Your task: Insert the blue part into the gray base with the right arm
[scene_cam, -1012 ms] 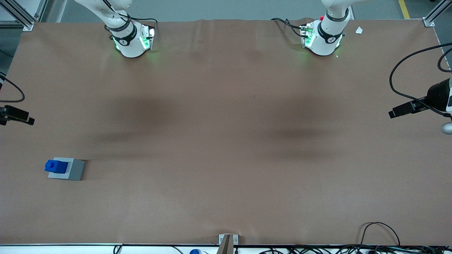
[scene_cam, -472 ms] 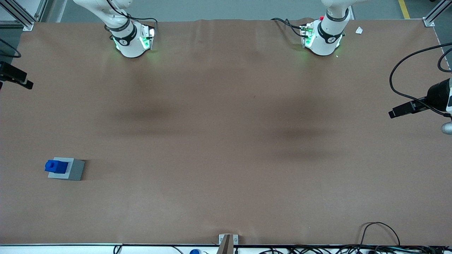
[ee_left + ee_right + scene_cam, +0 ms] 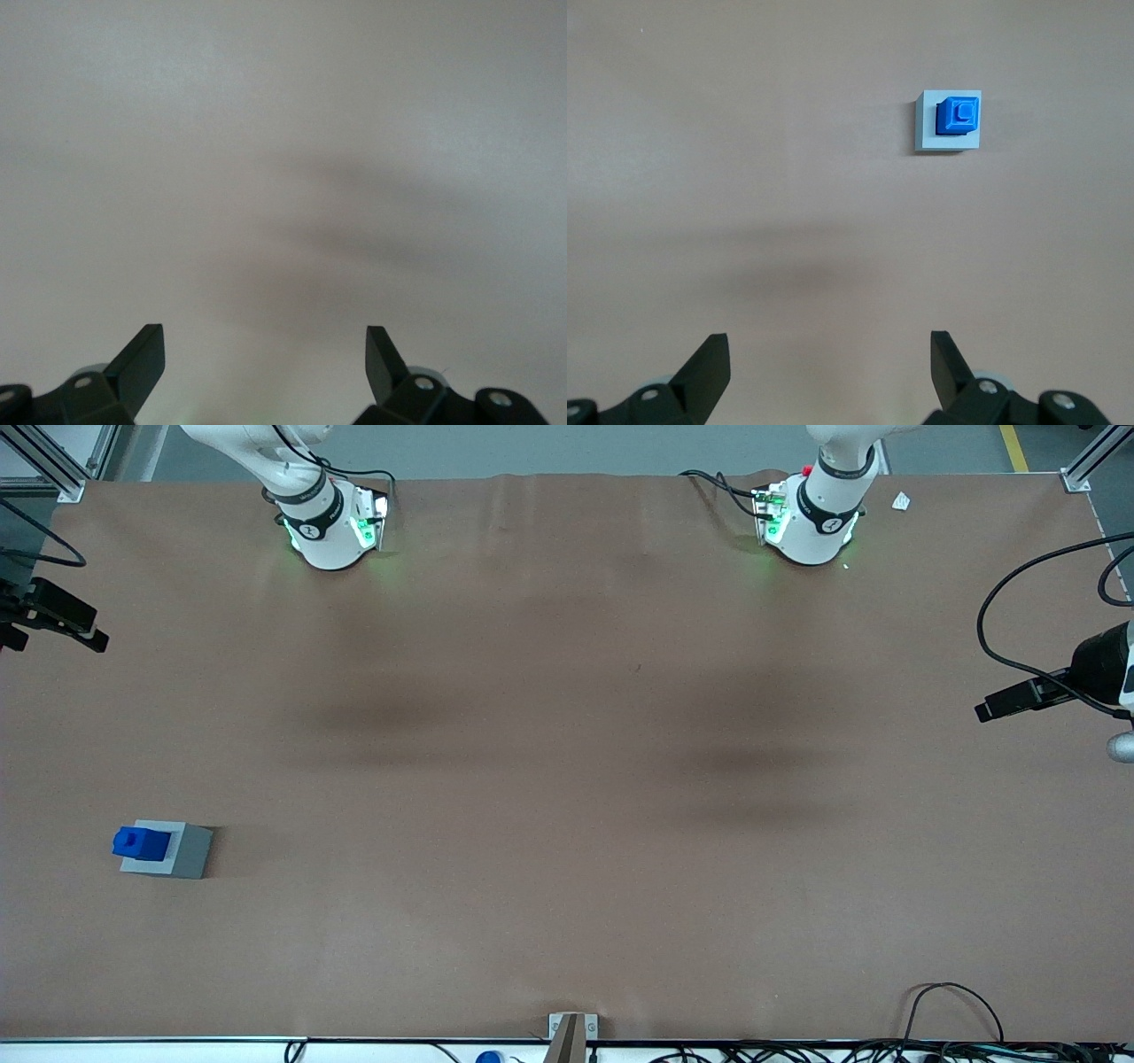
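Observation:
The gray base point(image 3: 173, 850) rests on the brown table cover toward the working arm's end, nearer the front camera than the arm bases. The blue part point(image 3: 139, 843) stands in its top face, its upper half sticking up. In the right wrist view the blue part point(image 3: 959, 115) shows its small raised knob, seated in the gray base point(image 3: 928, 128). My right gripper point(image 3: 828, 354) hangs open high above bare table, well apart from both blocks, with nothing between its fingers. A black piece of its hand point(image 3: 66, 615) shows at the table's edge in the front view.
The working arm's base point(image 3: 328, 522) and the parked arm's base point(image 3: 811, 518) stand along the table's back edge. A black gripper point(image 3: 1054, 686) reaches in at the parked arm's end. Cables point(image 3: 948, 1001) and a metal bracket point(image 3: 571, 1032) lie at the front edge.
The black hand piece of the right arm moved away from the front camera, then edged slightly inward over the table. The blue part and gray base did not move.

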`<control>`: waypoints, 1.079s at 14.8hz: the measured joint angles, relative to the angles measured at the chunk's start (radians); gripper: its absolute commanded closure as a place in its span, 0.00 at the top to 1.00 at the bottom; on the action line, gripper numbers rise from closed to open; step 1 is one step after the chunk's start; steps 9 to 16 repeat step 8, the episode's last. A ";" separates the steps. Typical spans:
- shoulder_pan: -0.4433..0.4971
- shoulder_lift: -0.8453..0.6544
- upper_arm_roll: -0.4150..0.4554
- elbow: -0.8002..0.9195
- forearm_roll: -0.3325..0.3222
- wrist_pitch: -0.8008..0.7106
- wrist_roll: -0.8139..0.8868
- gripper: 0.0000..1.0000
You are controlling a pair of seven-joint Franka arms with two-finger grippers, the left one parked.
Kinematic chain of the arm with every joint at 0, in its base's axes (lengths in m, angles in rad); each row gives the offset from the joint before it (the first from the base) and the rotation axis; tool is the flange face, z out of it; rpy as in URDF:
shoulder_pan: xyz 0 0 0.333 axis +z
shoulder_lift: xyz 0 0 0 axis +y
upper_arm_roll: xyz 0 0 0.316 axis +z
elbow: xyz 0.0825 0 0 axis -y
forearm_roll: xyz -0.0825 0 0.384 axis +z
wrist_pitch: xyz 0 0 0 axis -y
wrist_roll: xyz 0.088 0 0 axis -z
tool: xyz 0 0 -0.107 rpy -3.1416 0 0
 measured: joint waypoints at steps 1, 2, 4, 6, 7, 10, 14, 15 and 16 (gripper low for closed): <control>0.001 0.000 0.000 0.003 -0.007 0.000 0.003 1.00; 0.004 0.000 0.000 0.006 -0.022 0.000 0.006 1.00; 0.012 0.000 0.000 0.009 -0.038 0.000 0.015 1.00; 0.012 0.000 0.000 0.013 -0.039 0.000 0.019 1.00; 0.013 0.000 0.000 0.017 -0.040 0.000 0.020 1.00; 0.013 0.000 0.000 0.020 -0.040 0.000 0.020 1.00; 0.013 0.000 0.000 0.020 -0.040 0.000 0.020 1.00; 0.013 0.000 0.000 0.020 -0.040 0.000 0.020 1.00; 0.013 0.000 0.000 0.020 -0.040 0.000 0.020 1.00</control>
